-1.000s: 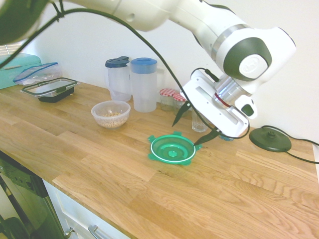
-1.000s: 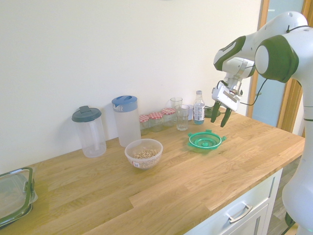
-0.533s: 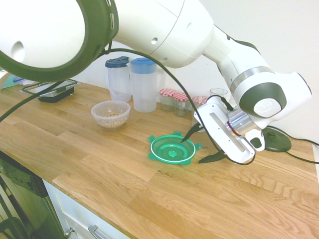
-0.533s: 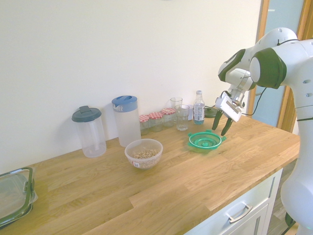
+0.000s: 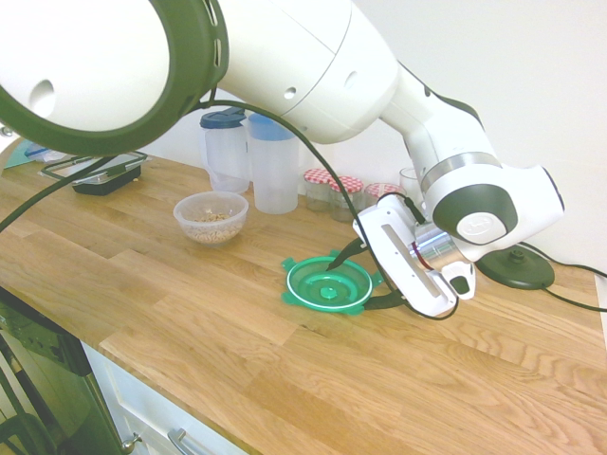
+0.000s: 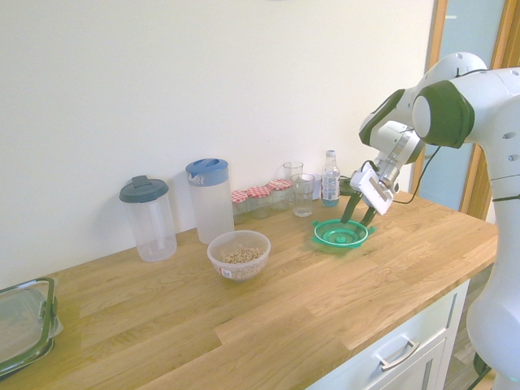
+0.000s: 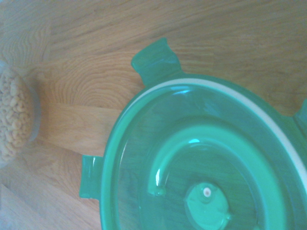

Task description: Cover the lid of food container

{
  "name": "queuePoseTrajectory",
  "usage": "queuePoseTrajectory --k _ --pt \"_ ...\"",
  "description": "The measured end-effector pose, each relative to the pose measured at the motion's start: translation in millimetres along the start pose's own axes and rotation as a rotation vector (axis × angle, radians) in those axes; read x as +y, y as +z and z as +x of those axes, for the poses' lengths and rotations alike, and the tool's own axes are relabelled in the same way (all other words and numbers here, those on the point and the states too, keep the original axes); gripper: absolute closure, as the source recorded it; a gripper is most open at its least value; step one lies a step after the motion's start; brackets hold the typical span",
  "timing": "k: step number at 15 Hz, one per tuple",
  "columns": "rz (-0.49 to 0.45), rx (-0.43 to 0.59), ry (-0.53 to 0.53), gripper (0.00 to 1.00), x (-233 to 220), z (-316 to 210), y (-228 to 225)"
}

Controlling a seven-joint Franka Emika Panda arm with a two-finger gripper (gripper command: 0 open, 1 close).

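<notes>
Two pitchers (image 5: 256, 156) stand against the pale wall at the back of the wooden counter (image 5: 190, 313), with red-lidded jars (image 5: 334, 192) and a glass (image 6: 302, 195) beside them. My pincer (image 5: 365, 278) is open, one finger on each side of the lid's near rim, tilted down over it; I cannot tell whether they touch. The lid (image 5: 328, 284) lies flat on the counter, alone. The bowl (image 5: 211, 217) of beige grains sits at about ten o'clock from the lid, well apart, uncovered. A black-rimmed box (image 5: 95, 172) rests far off at the counter's end. White drawers (image 6: 398, 349) run below the counter's edge.
</notes>
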State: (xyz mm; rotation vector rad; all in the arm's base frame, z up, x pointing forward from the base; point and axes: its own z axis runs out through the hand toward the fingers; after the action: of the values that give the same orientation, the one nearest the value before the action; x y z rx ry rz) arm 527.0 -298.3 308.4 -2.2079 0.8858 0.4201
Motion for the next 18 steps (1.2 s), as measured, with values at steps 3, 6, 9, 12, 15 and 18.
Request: queuePoseTrajectory --k 3,6,9,12,15,18 --pt "0.035 0.009 0.011 1.00 2 -3 4" --pt "0.053 0.022 0.022 1.00 4 -2 11" --pt "0.060 0.028 0.031 1.00 6 -3 17" --pt "0.057 0.034 0.036 1.00 8 -2 21" --pt "0.056 0.034 0.044 1.00 12 -3 25" --pt "0.054 0.025 0.051 1.00 15 -3 32"
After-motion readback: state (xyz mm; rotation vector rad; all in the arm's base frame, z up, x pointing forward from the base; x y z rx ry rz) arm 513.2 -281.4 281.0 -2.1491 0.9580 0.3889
